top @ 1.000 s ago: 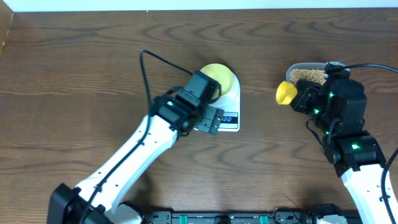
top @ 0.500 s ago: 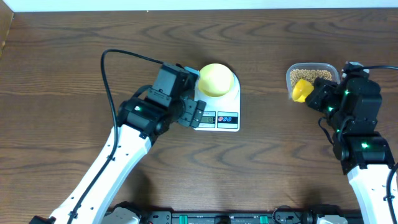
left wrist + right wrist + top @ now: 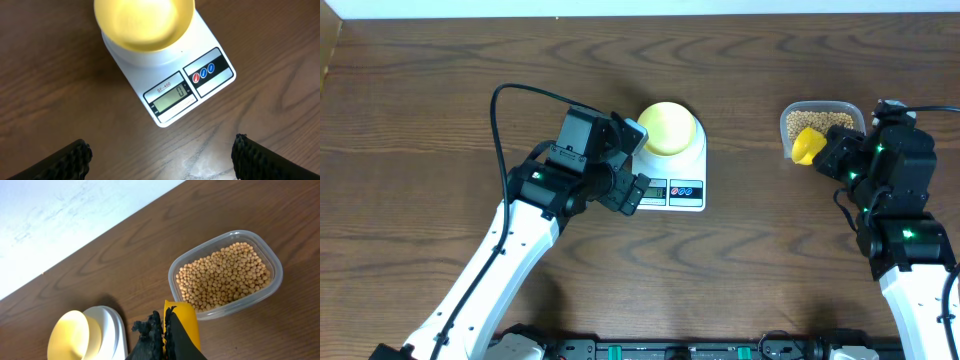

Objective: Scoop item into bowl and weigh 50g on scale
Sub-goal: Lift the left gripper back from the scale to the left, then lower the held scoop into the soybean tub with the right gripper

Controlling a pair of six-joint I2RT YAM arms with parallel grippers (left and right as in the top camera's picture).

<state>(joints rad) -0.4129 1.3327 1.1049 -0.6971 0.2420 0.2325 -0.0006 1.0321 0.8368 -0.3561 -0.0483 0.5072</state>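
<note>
Scale (image 3: 165, 75) marked SF-400, LCD 0, bowl (image 3: 144, 22) atop; L end effector (image 3: 160, 148) wide, empty; R end effector (image 3: 164, 331) clamping scoop (image 3: 184, 322)

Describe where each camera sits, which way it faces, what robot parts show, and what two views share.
Overhead: above the table, looking straight down; both arms, left hand and right hand show.
Left wrist: on the left arm, facing down at scale and bowl; open fingertips at bottom corners.
Right wrist: on the right arm, slanting toward beans in tub; fingers grip the scoop.
Shared: both wrist views show the bowl on the scale.
</note>
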